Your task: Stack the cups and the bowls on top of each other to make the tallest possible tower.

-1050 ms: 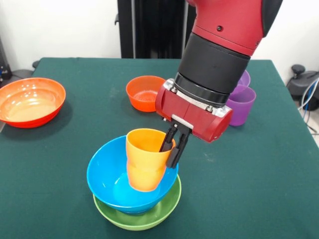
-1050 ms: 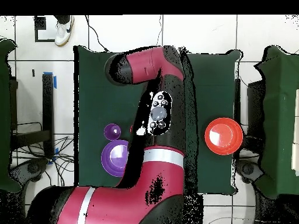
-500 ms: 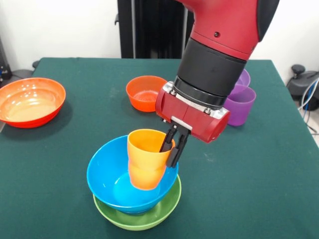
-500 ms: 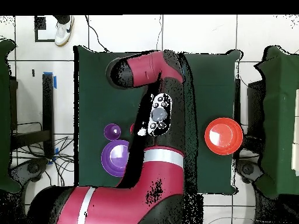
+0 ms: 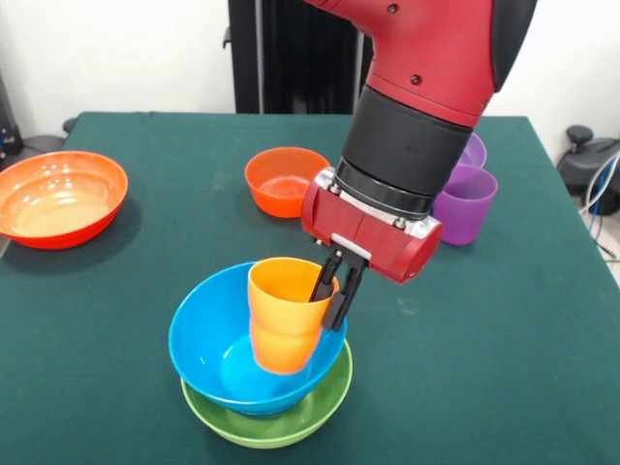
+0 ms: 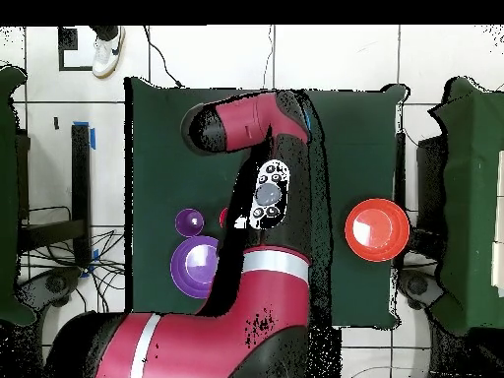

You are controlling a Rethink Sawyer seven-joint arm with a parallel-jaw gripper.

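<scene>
The gripper [image 5: 333, 294] is clamped on the right rim of the orange cup [image 5: 282, 315], one finger inside and one outside, so that the cup is carried upright by its wall alone. The cup is held within the light blue bowl [image 5: 208, 344], itself nested in the green bowl [image 5: 323, 400] at the near edge of the table [image 5: 523, 320], apparently to add height to the tower; whether its base touches the bowl cannot be told.
</scene>
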